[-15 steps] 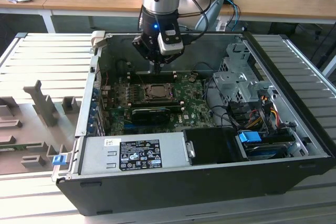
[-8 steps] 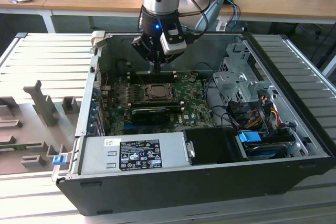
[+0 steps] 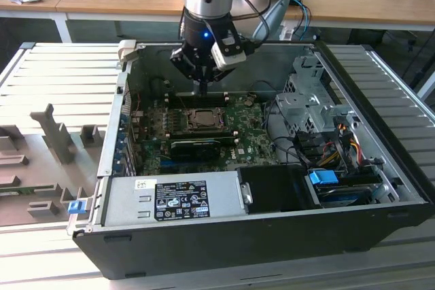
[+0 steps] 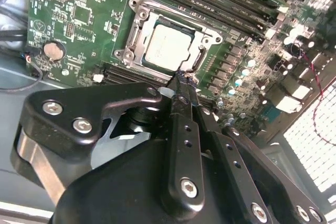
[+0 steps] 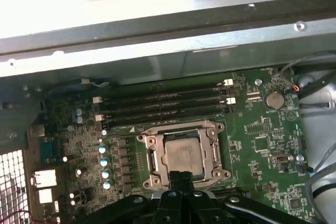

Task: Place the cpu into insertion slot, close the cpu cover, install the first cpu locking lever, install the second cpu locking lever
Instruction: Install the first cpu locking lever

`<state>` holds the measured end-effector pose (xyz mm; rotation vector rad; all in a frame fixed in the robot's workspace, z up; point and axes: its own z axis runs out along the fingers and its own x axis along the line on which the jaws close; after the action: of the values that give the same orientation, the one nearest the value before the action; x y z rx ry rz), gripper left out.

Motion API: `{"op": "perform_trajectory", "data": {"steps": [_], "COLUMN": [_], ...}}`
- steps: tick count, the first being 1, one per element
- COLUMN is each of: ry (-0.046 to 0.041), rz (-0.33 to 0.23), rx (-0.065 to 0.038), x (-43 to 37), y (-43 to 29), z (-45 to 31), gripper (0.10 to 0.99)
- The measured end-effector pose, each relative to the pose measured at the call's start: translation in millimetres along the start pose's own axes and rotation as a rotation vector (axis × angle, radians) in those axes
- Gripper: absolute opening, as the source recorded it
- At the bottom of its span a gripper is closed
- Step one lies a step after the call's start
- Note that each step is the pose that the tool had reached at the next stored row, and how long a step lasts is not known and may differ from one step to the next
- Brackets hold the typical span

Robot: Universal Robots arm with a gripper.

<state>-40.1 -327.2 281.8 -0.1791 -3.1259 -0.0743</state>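
The arm reaches down into the open computer case [image 3: 380, 188] from the upper middle of the exterior view. Its gripper [image 3: 202, 89] hangs low over the green motherboard [image 3: 248, 134], just behind the socket.

The cpu [image 4: 167, 48] sits square in the insertion slot [image 5: 181, 128], its pale metal face showing. In the exterior view this is left of the board's centre. The silver cpu cover [image 4: 137, 38] looks to be lying flat over the chip, framing it through the square window. From here I can't tell whether the thin levers along its edges are latched.

In the second wrist view the two black fingers [image 4: 181, 129] run together to a narrow point, with no gap between the tips and nothing held that I can see. That point ends right at the socket's edge. I can't tell whether it touches the metal.

A row of long dark memory slots [image 5: 168, 103] runs beside the socket on the side nearest the case wall. A round coin battery [image 4: 53, 50] sits further off on the board. At the lower middle of the exterior view is the grey power supply [image 3: 173, 198], and a long black card [image 3: 197, 146] lies between it and the socket.
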Motion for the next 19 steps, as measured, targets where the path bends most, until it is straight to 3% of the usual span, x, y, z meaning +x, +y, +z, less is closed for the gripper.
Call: {"op": "perform_trajectory", "data": {"steps": [6,10,19], "ry": [0.0040,0.0049,0.0045], "rz": [-0.084,-0.099,-0.114], "rx": [0.001,-0.001,-0.037], "x": [0.7,9.1,22.7], "y": [-0.1,-1.1,-2.7], "z": [0.1,0.2,0.6], "gripper": [0.106,0.106,0.106]}}
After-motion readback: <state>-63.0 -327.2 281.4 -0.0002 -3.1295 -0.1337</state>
